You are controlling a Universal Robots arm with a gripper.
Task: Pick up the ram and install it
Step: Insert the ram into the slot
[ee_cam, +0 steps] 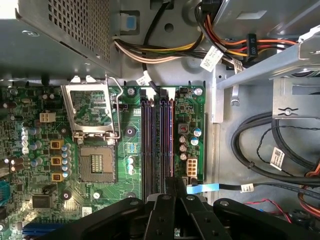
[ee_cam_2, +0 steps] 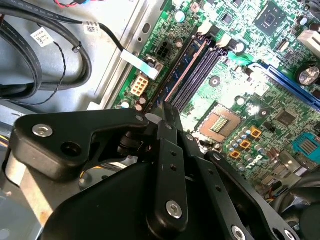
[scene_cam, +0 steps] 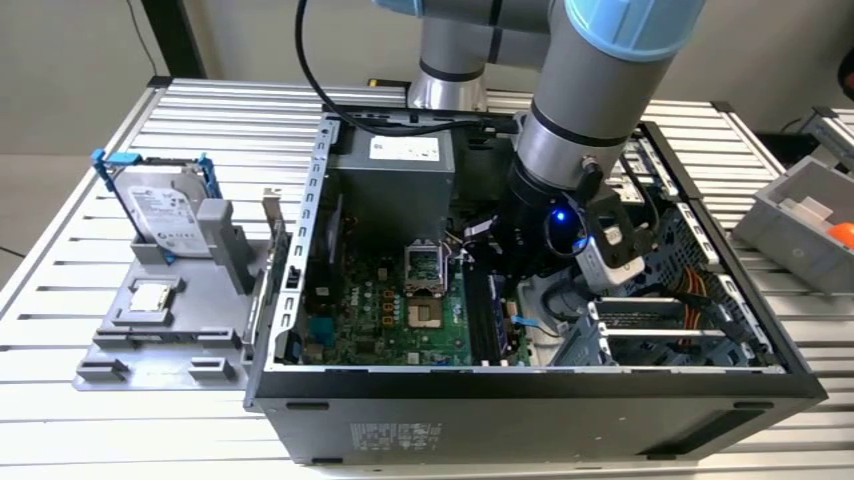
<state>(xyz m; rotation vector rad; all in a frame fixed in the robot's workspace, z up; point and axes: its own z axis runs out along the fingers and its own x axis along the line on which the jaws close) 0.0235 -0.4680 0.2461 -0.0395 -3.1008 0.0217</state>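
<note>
On the exterior view's left, a hard drive [scene_cam: 166, 212] stands upright in a grey holder [scene_cam: 200, 345] on the slatted table [scene_cam: 80, 430], with a small square chip [scene_cam: 151, 297] lying in front of it. Beside it is the open computer case [scene_cam: 534, 405], its green motherboard [scene_cam: 387, 310] showing an open processor socket [scene_cam: 424, 262]. The arm [scene_cam: 587, 130] reaches down into the case just beside the socket. In both wrist views the claw [ee_cam: 175, 181] [ee_cam_2: 167, 107] has its fingers drawn together on the top edge of the ram [ee_cam: 169, 145] [ee_cam_2: 181, 70], which stands on edge in the memory slot nearest the board's edge. Farthest over, a grey bin [scene_cam: 801, 215] sits on the table.
</note>
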